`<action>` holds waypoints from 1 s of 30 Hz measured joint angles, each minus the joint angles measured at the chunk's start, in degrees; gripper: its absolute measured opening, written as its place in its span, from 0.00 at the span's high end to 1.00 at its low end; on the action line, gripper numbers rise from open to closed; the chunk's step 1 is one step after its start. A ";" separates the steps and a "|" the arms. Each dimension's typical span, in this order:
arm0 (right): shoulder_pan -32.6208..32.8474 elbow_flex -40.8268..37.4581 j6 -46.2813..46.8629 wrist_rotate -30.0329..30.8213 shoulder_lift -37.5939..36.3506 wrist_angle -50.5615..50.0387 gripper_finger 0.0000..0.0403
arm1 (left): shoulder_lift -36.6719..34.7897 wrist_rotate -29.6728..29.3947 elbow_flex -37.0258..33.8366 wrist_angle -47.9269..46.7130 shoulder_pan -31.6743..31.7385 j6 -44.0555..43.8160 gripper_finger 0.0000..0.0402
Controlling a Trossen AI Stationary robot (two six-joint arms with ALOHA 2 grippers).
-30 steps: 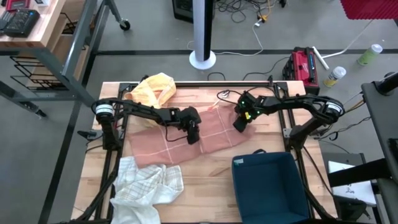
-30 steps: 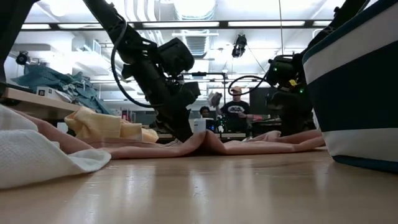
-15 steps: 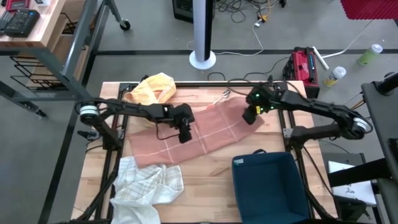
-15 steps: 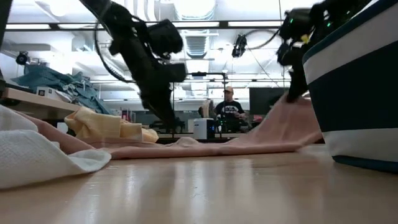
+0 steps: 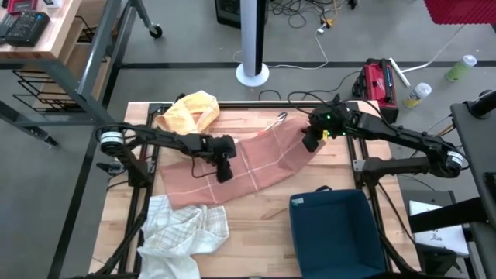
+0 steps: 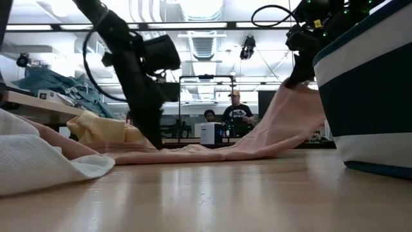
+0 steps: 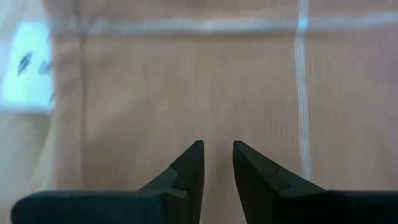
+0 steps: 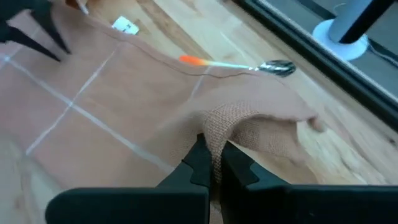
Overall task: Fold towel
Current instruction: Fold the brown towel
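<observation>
A pink towel (image 5: 263, 159) with thin white lines lies spread across the middle of the table; its white label (image 8: 124, 25) is near the far edge. My right gripper (image 5: 308, 144) is shut on the towel's right end and holds it above the table. That end slopes down from the gripper (image 6: 291, 80) to the flat part (image 6: 212, 149). My left gripper (image 5: 223, 175) stands over the towel's middle, pointing steeply down, its fingers a narrow gap apart (image 7: 217, 149) with nothing between them. My left gripper's fingertips (image 6: 156, 143) reach down to the towel's surface; whether they touch it I cannot tell. My right gripper pinches a bunched fold (image 8: 217, 127) at the towel's right end between its two fingers, coming slanting from above. That end is lifted clear, and the cloth hangs in a slope to the table.
A yellow cloth (image 5: 190, 108) lies at the far left and a white waffle cloth (image 5: 182, 232) at the near left. A dark blue bin (image 5: 337, 232) stands at the near right. A metal spoon with an orange-tipped handle (image 8: 273, 65) lies beyond the towel's far edge.
My right gripper has risen and gone a little toward the far right with the towel's right end, which now slopes up off the table. My left gripper has moved toward the table's left. The ridge in the towel's middle has flattened and the cloth has spread out.
</observation>
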 joint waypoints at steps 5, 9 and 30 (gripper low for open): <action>0.51 0.00 0.19 -0.85 -0.17 2.10 1.00 | 3.39 0.55 0.33 4.14 -0.11 -0.86 0.81; 0.68 0.01 0.65 -3.47 -0.76 6.47 1.00 | 5.74 0.96 0.51 11.04 -0.13 -0.61 0.81; 5.07 2.54 1.86 -9.98 -0.69 24.35 1.00 | 12.55 -2.01 23.34 2.18 0.42 12.24 0.81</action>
